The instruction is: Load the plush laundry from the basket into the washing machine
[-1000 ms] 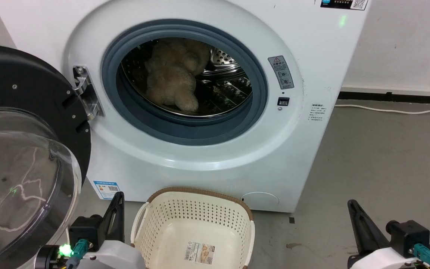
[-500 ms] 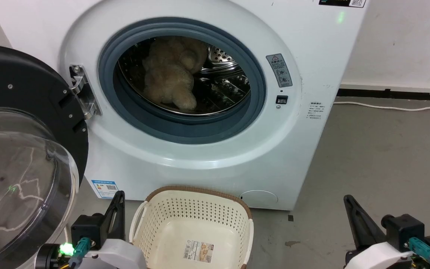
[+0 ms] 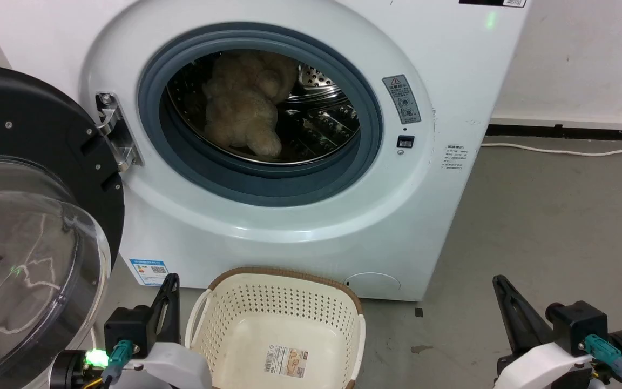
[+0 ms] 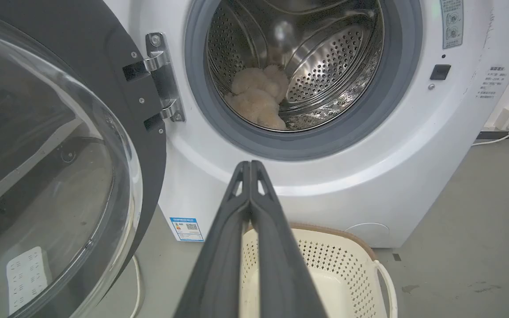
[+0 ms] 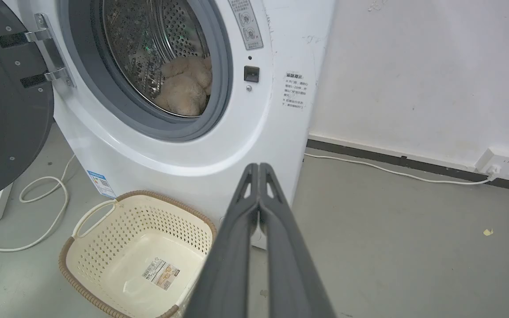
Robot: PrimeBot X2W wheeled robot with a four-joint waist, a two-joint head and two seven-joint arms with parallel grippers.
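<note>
Left gripper (image 3: 171, 279), seemingly near door (image 3: 30, 119)

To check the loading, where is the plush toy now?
In the head view the toy lies in the drum of the washer, left of its middle, above the basket.

The basket (image 3: 268, 302) is cut off at 6 o'clock and the door (image 3: 30, 124) at 9 o'clock. The print on the sticker (image 3: 401, 99) is too small to read.

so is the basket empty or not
Empty. Inside the basket there is just its bare bottom with a label sticker; the plush lies in the washer drum.
</note>
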